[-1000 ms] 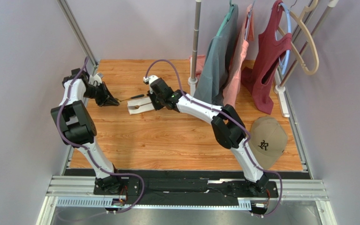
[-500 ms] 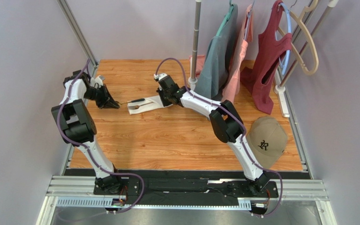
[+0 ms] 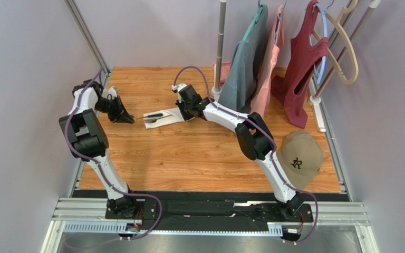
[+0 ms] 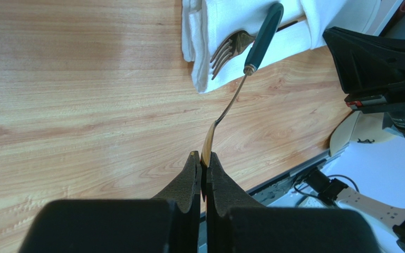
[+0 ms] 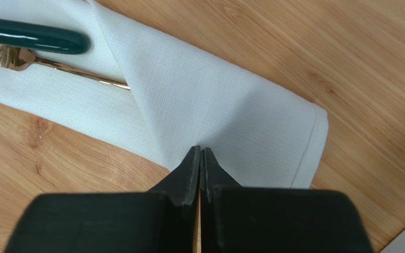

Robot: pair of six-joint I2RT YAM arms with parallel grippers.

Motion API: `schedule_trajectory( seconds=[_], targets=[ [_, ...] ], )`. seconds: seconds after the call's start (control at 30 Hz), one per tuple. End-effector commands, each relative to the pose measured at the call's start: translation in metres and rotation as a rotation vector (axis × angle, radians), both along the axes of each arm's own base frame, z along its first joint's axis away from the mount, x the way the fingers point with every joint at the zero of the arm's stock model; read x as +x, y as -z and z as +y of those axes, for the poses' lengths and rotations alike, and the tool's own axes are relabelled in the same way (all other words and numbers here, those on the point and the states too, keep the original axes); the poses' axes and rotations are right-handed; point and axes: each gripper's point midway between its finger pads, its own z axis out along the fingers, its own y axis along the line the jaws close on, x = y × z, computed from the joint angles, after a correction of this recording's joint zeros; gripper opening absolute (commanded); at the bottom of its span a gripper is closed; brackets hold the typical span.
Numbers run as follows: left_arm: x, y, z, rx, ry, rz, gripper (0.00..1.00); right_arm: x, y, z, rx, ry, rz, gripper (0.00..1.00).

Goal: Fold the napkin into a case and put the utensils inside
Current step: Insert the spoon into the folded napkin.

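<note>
A white folded napkin (image 3: 166,116) lies at the table's back middle. My left gripper (image 4: 203,158) is shut on the gold head of a spoon (image 4: 231,103), seen edge-on. The spoon's dark green handle (image 4: 264,34) reaches onto the napkin (image 4: 225,21). A gold fork (image 4: 228,50) lies tucked in the fold, tines sticking out. My right gripper (image 5: 200,152) is shut, tips touching the napkin (image 5: 231,116) near its folded flap, with nothing seen between the jaws. The green handle (image 5: 30,39) and the fork's neck (image 5: 83,76) lie at the far end.
A tan cap (image 3: 300,158) sits on the table at the right. Shirts hang from a rack (image 3: 252,58) at the back right, its pole base just behind the right gripper (image 3: 185,112). The left gripper (image 3: 129,119) is close to the left frame rail.
The right gripper has moved right along the napkin to its right end. The left gripper has swung the spoon's handle down onto the napkin.
</note>
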Motion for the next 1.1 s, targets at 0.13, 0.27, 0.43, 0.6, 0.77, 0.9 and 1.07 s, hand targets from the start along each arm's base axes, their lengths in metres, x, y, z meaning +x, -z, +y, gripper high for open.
schedule_trajectory(
  seconds=[0.13, 0.27, 0.43, 0.6, 0.77, 0.9, 1.07],
  targets=[
    [0.015, -0.003, -0.011, -0.062, 0.048, -0.034, 0.00, -0.001, 0.002, 0.014, 0.014, -0.128, -0.028, 0.00],
    [0.020, 0.003, -0.021, -0.112, 0.066, -0.023, 0.00, 0.000, 0.002, 0.015, 0.037, -0.124, -0.010, 0.00],
    [0.024, 0.011, -0.029, -0.111, 0.093, -0.005, 0.00, 0.002, 0.002, 0.013, 0.033, -0.125, -0.011, 0.00],
    [0.030, 0.018, -0.037, -0.147, 0.105, 0.006, 0.00, 0.005, 0.004, 0.011, 0.035, -0.122, 0.001, 0.00],
    [0.036, 0.027, -0.046, -0.186, 0.121, 0.020, 0.00, 0.004, 0.005, 0.012, 0.039, -0.135, 0.009, 0.00],
    [0.042, 0.030, -0.054, -0.210, 0.134, 0.016, 0.00, 0.005, 0.004, 0.012, 0.039, -0.138, 0.006, 0.00],
    [0.049, 0.030, -0.061, -0.214, 0.161, 0.008, 0.00, 0.004, 0.007, 0.013, 0.034, -0.146, 0.016, 0.00]
  ],
)
